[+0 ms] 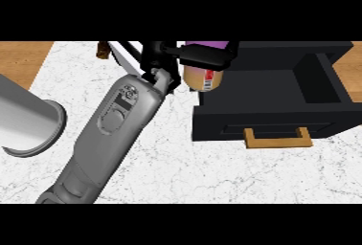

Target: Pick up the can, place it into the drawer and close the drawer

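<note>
The can (203, 76) has a purple top and a tan body. On its side is a red and white label. There are tiny marks on the label, but they are too small to read. No other words show anywhere.

The left hand (160, 58) is black and sits at the far end of a long grey arm (113, 129). This arm comes in from the near left and slants toward the far right. The fingers (209, 57) are curled round the top part of the can, just under the purple top. They hold the can. The bottom part of the can, with the label, sticks out below the fingers. The can is about upright.

The can is at the far left corner of the drawer (268, 122), right at its left wall. How high it hangs there cannot be told. The drawer is black and pulled open toward the near side. Its handle (278, 139) is the colour of wood and faces the near side.

The bench (176, 167) is white with thin grey lines. A big grey tube (25, 117) with a wide rim shows at the left edge, well apart from the can. What it is cannot be told.
</note>
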You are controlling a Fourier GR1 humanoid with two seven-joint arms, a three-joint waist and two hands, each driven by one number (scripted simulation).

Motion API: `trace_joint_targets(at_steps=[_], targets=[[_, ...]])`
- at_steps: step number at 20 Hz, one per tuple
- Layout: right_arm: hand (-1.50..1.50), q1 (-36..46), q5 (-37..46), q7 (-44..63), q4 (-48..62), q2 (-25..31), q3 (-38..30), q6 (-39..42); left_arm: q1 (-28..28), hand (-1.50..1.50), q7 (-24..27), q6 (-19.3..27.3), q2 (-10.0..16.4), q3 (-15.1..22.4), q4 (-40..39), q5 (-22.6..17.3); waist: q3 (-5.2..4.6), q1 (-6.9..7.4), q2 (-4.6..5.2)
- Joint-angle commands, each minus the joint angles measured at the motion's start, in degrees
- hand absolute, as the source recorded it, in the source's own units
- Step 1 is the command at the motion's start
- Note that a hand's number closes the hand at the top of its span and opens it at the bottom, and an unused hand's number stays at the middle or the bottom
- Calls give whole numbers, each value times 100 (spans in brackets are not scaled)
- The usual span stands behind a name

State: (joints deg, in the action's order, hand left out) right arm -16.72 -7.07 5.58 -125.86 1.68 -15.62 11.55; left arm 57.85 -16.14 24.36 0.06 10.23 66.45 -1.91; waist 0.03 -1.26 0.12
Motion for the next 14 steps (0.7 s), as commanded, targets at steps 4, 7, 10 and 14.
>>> trace_joint_targets(at_steps=[4,7,10,14], targets=[[-150,76,247,86,41,-84,172,-36,1321,150,52,39,11,-385,-1238,-233,-1,15,8],[-150,330,-144,38,298,156,-238,46,1428,150,108,736,-5,476,-1532,-647,2,-35,8],[-150,36,127,256,-235,-48,158,20,2028,150,245,662,-6,270,-2297,-851,1,-131,27],[-150,308,34,200,62,110,-15,52,2316,150,565,842,-6,566,-2874,-1185,5,-193,48]])
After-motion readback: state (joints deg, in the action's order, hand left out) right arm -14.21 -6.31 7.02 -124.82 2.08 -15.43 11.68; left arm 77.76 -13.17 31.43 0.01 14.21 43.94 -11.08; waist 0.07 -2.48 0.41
